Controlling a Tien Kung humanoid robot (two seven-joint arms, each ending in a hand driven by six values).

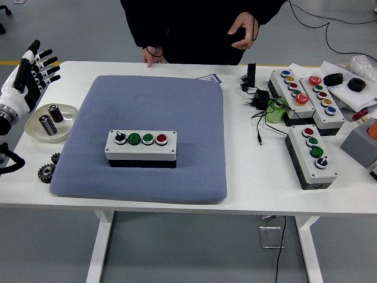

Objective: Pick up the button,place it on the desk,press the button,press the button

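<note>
One button box (141, 146) with a black knob, two green caps and a red cap lies on the near middle of a blue-grey pad (150, 132) on the white table (253, 177). The left hand (32, 69) is raised over the table's far left edge, fingers spread and empty, above a round dish (52, 121) with two small cylinders. Dark gears (48, 170) lie near the pad's near left corner. At the right stand more button boxes (311, 154) and a tangle of cable. A person at the far side rests one hand (152, 56) on the table edge and holds the other hand (243, 30) up against the torso.
</note>
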